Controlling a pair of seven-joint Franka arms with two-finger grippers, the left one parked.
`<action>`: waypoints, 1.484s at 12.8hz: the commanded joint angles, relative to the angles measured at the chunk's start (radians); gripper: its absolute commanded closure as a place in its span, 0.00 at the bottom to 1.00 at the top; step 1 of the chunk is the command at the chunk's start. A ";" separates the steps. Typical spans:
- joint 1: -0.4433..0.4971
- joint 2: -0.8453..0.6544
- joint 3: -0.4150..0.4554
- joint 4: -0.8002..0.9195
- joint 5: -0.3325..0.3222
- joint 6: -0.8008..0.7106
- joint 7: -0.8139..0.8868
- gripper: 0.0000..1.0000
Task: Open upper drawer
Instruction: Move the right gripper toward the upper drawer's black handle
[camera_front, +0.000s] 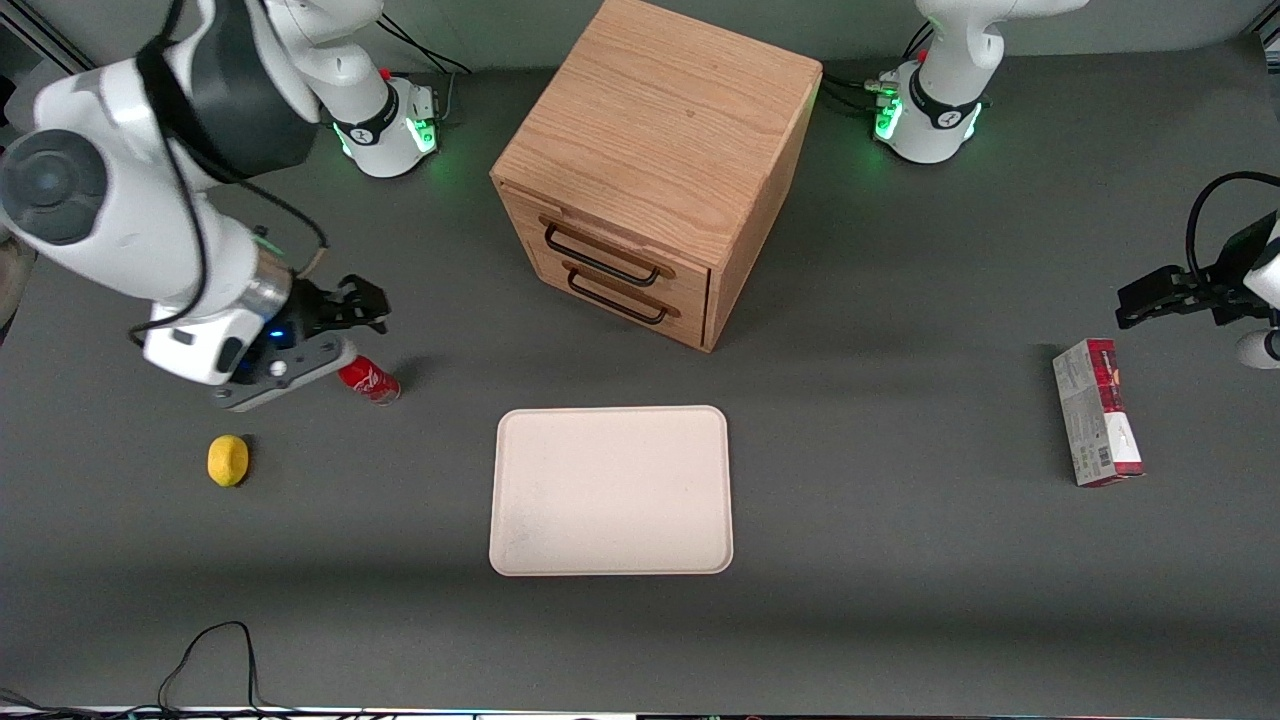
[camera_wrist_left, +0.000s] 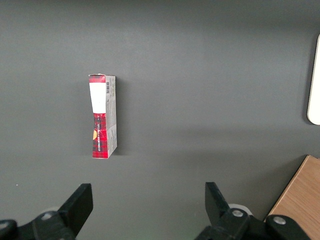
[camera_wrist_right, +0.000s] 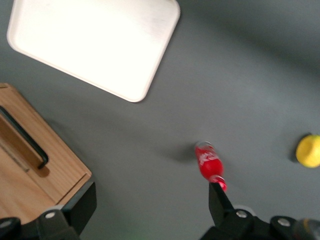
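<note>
Tray (camera_front: 610, 490) flat | upper drawer (camera_front: 615, 247) shut | end effector (camera_front: 352, 305) wide above bottle (camera_front: 369, 380), well apart from cabinet (camera_front: 660, 120)

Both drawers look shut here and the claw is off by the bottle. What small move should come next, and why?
Probably a sideways reach toward the cabinet front, ending level with the upper drawer handle. The claw hangs open above the table beside the red bottle, holding nothing and apart from the cabinet. The upper drawer sits flush, so its black bar must be gripped before any pull.
</note>
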 joint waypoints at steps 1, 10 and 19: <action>0.041 0.040 -0.003 0.049 0.032 -0.029 0.011 0.00; 0.086 0.079 0.064 0.049 0.097 -0.029 -0.020 0.00; 0.178 0.129 0.093 0.049 0.169 0.008 -0.026 0.00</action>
